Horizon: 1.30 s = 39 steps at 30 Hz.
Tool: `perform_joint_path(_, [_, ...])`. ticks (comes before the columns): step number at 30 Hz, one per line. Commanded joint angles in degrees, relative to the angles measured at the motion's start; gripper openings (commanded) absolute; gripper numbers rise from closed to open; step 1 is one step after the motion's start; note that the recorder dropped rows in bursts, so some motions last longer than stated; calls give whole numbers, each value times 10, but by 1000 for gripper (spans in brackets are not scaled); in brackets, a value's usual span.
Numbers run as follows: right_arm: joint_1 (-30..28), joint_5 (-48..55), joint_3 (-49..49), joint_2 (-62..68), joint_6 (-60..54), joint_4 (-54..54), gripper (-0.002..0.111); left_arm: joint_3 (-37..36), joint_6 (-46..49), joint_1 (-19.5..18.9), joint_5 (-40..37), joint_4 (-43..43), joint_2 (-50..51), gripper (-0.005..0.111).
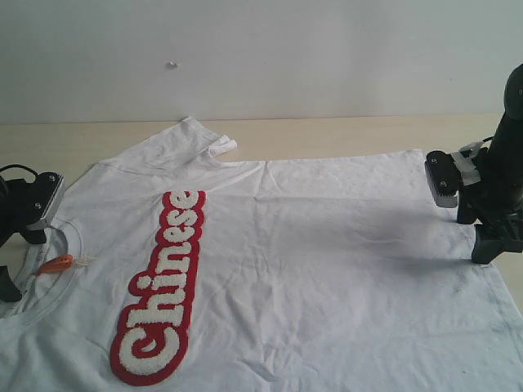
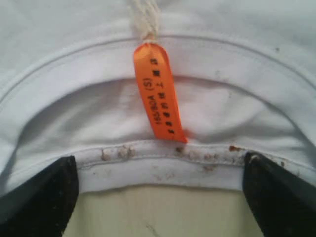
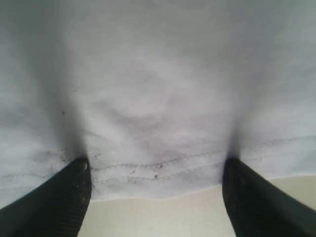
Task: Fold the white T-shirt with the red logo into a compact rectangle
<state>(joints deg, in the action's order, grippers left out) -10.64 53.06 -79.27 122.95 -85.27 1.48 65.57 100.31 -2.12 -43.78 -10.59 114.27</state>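
The white T-shirt (image 1: 327, 237) lies spread flat on the table, neck to the left and hem to the right. The red logo (image 1: 163, 286) runs along its chest, face up. My left gripper (image 1: 20, 261) sits at the collar, open. In the left wrist view its fingers (image 2: 44, 197) stand wide apart with the ribbed collar (image 2: 163, 165) between them and the orange neck tag (image 2: 158, 94) just beyond. My right gripper (image 1: 478, 233) is open at the hem. Its fingers (image 3: 59, 202) straddle the stitched hem edge (image 3: 157, 170), pressing on the cloth.
The beige table (image 1: 343, 135) shows beyond the shirt at the back, under a plain white wall. One sleeve (image 1: 196, 143) is bunched at the far side. The shirt's near part runs out of the exterior view.
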Motion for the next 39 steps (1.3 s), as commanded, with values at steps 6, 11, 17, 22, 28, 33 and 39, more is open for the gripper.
perform_joint_path(6, [0,-8,5,18,-1,1,71,0,13,0,16,-8,2,86])
perform_joint_path(11, [0,-23,5,18,10,11,71,0,37,2,-92,-3,15,86])
perform_joint_path(17, [0,-26,5,18,8,11,71,0,-1,2,-25,-3,31,86])
perform_joint_path(22, [0,-50,5,18,-20,11,71,0,-1,2,-14,-1,25,86])
perform_joint_path(28, [0,-55,5,18,21,16,71,0,-1,2,-13,-2,25,86])
perform_joint_path(33, [0,-52,5,18,22,16,71,0,-1,2,-13,-6,25,86])
perform_joint_path(39, [0,-52,5,18,31,13,71,0,-1,2,-13,-7,25,86])
